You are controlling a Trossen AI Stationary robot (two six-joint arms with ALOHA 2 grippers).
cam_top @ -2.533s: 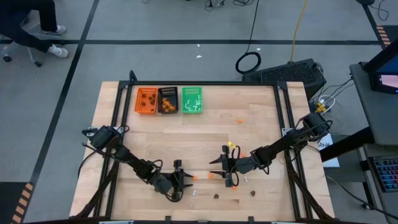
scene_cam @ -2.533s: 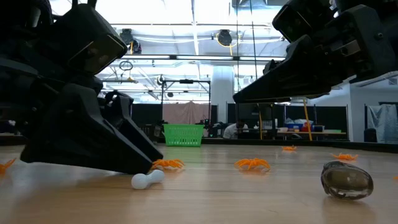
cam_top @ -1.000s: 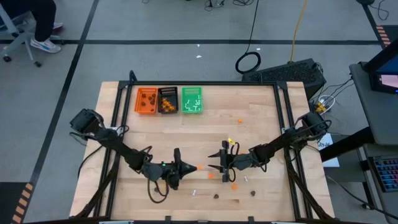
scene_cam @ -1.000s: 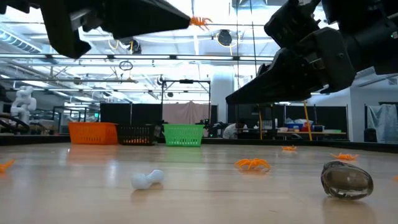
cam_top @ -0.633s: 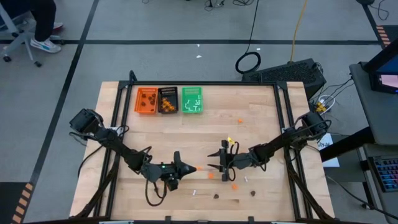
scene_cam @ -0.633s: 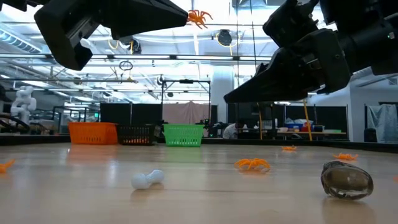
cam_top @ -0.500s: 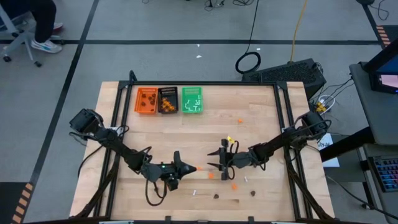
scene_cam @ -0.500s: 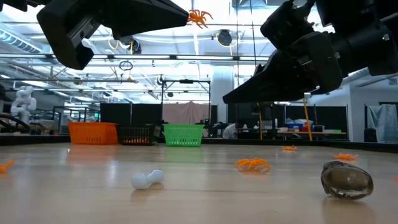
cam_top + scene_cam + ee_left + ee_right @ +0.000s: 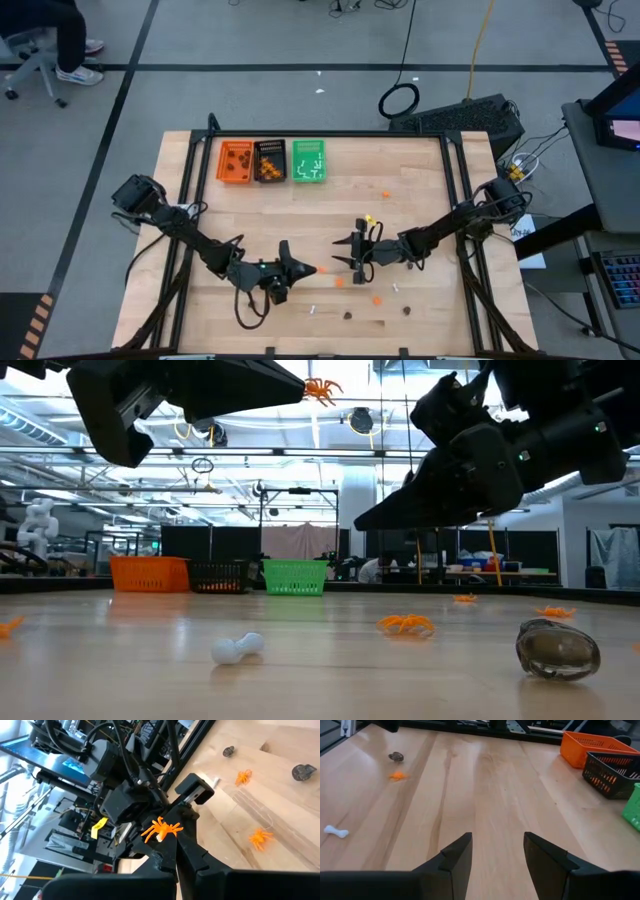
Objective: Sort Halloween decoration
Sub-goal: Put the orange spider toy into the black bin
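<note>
The left gripper (image 9: 312, 270) pinches an orange spider (image 9: 320, 388) at its fingertips, lifted clear of the table (image 9: 420, 180) near its front middle. The right gripper (image 9: 340, 262) hangs just to its right, jaws apart and empty. The hold is only by the spider's thin legs, so a jolt could drop it, and the grippers face each other closely enough to clash. The path left and far to the black tray (image 9: 236, 162) lies open.
</note>
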